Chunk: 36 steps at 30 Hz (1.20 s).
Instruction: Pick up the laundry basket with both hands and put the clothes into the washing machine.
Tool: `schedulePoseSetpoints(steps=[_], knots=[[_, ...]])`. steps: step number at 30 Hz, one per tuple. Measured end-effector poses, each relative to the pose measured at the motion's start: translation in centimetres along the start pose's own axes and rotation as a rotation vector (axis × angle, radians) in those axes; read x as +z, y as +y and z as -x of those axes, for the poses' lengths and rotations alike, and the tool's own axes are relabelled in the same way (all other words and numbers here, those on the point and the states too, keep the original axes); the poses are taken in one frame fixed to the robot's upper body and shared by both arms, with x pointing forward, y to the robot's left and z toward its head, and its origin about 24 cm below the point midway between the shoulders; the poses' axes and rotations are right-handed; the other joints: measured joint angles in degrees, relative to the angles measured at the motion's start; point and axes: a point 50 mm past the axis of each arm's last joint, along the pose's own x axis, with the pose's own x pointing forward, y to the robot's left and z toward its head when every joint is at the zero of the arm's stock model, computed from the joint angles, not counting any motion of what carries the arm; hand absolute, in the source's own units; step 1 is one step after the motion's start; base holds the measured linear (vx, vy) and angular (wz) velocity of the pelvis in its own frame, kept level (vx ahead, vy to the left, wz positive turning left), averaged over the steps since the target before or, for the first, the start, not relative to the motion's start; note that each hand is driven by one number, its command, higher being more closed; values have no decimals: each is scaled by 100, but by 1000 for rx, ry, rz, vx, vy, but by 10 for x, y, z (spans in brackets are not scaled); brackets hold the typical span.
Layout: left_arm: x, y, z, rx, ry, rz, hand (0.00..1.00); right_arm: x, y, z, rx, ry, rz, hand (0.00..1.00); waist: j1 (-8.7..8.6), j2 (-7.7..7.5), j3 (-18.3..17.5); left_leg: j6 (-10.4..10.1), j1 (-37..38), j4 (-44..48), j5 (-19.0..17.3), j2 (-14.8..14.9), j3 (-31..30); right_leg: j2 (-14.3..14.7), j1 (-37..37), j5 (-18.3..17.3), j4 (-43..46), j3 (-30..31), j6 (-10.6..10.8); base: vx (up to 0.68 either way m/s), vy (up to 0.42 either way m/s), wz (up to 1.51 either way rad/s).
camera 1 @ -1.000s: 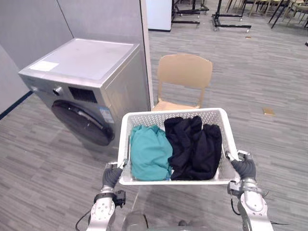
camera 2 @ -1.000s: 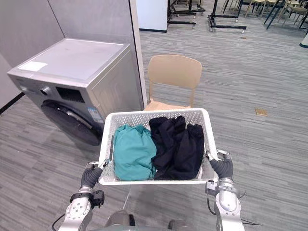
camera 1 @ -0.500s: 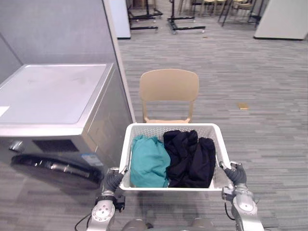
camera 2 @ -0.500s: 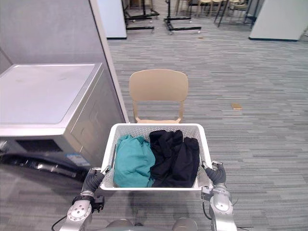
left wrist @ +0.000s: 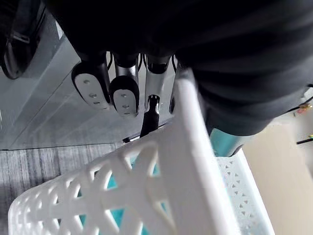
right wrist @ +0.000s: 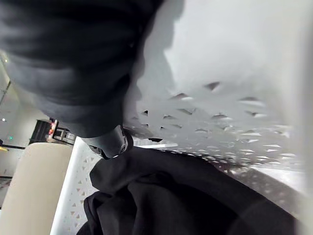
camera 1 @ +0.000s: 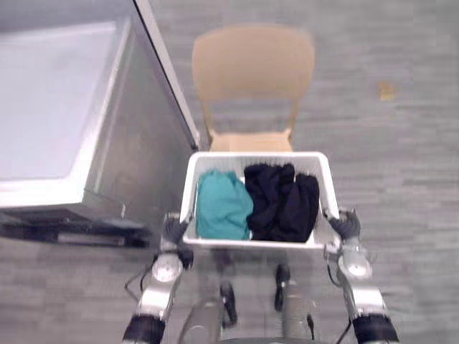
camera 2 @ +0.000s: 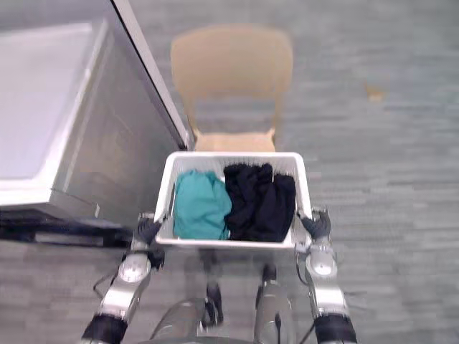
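I hold a white perforated laundry basket in front of me, one hand at each short end. Inside it, a teal garment lies on the left and black clothes on the right. My left hand grips the left rim; in the left wrist view its fingers curl over the basket rim. My right hand grips the right rim, and the right wrist view has the basket wall and black clothes close up. The silver washing machine stands at my left, its door edge low on its front.
A tan chair stands just beyond the basket, its seat almost touching the far rim. A grey partition edge runs between washer and chair. A small tan scrap lies on the grey floor at right, with open floor around it.
The camera has tilted down and come closer, so washer and chair sit nearer and are seen more from above. The basket stays in both hands, clothes unmoved.
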Motion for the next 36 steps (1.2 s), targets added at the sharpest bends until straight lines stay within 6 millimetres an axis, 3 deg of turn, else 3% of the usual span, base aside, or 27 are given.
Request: schedulePoseSetpoints(steps=[3, 6, 8, 9, 10, 11, 15, 23, 29, 36], knots=[[35, 0, -26, 62, -80, 61, 100, 34, 9, -20, -33, -101, -40, 100, 74, -4, 448, -3, -586, 392, -2, 74, 4, -24, -492, 45, 212, -10, -66, -157, -26, 9], [64, 4, -44, 103, -140, 97, 100, 67, 16, -34, -55, -189, -80, 100, 134, -2, 666, -6, -979, 607, -4, 146, -3, -3, -847, 83, 362, -31, -123, -124, -38, 4], [100, 8, -61, 140, -223, 128, 100, 98, 21, -49, -74, -256, -116, 100, 203, 0, 697, -7, -1505, 729, -8, 244, 2, 44, -1299, 165, 385, -109, -225, -144, -54, 6], [109, 10, -65, 151, -242, 139, 100, 106, 23, -52, -80, -274, -131, 100, 207, 5, 730, -5, -1620, 765, -7, 273, -1, 58, -1380, 194, 383, -134, -235, -116, -58, 2], [123, 15, -71, 178, -271, 156, 0, 122, 27, -56, -80, -309, -151, 100, 219, 0, 831, -5, -1785, 877, -6, 339, -11, 115, -1497, 250, 381, -146, -277, -105, -60, -3], [129, 18, -74, 196, -278, 169, 0, 132, 30, -58, -76, -329, -163, 0, 221, 8, 843, -5, -1930, 939, -6, 385, -15, 153, -1605, 277, 378, -156, -299, -106, -64, -8], [140, 21, -79, 215, -269, 276, 0, 151, 35, -60, -93, -359, -234, 0, 220, 7, 920, -9, -2182, 977, -1, 446, -28, 210, -1831, 311, 381, -165, -330, -18, -31, -4], [143, 27, -80, 274, -263, 362, 0, 158, 41, -60, -87, -363, -279, 0, 215, 6, 920, -95, -2157, 921, 57, 454, -33, 217, -1818, 317, 360, -188, -341, 62, -4, 2], [104, 29, -68, 286, -195, 361, 0, 124, 34, -43, -103, -312, -352, 0, 241, 3, 917, -96, -1622, 691, 56, 453, 15, 237, -1317, 310, 235, -182, -342, 30, 2, 0], [54, 48, -37, 251, -153, 414, 0, 83, -11, -22, -171, -281, -361, 0, 356, 0, 915, -93, -1098, 549, 47, 449, 21, 242, -846, 149, 270, -183, -376, 16, -31, 3]])
